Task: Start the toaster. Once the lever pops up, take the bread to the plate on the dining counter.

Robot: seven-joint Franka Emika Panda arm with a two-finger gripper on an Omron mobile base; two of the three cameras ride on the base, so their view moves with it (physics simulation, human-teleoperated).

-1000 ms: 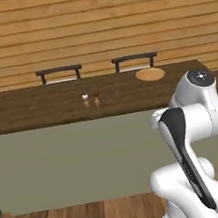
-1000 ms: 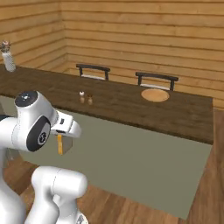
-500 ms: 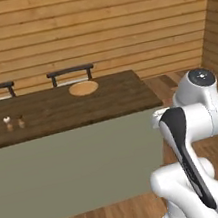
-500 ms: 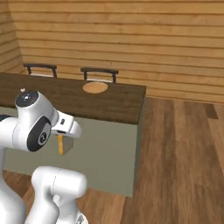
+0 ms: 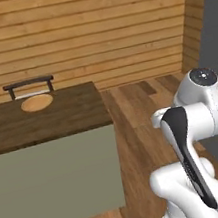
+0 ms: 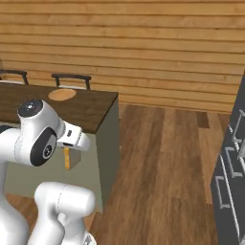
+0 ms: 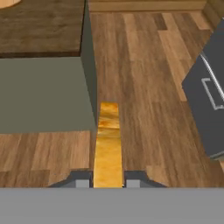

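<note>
My gripper [image 7: 107,183] is shut on the bread [image 7: 108,140], a golden-brown toasted slice seen edge-on between the fingertips. From the right base the bread [image 6: 67,158] hangs below the gripper [image 6: 69,149], in front of the dining counter's pale base. The dining counter [image 5: 57,117] [image 6: 93,107] [image 7: 41,30] ends just left of me. The orange-brown plate [image 5: 36,102] [image 6: 62,94] lies bare on its far side, and only its rim shows at the hand view's top left corner [image 7: 6,2]. The toaster is out of view.
Bar stool backs [image 5: 28,85] [image 6: 71,78] stand behind the counter against the plank wall. A dark grey cabinet with handles [image 6: 230,167] [image 7: 210,96] lines the right side. Bare wood floor [image 6: 162,158] spreads between the counter end and that cabinet.
The cameras have swung to the right: counter, plate and stools slid left in both base views, and the counter's end and the grey cabinet came into view. The bread stays in the gripper.
</note>
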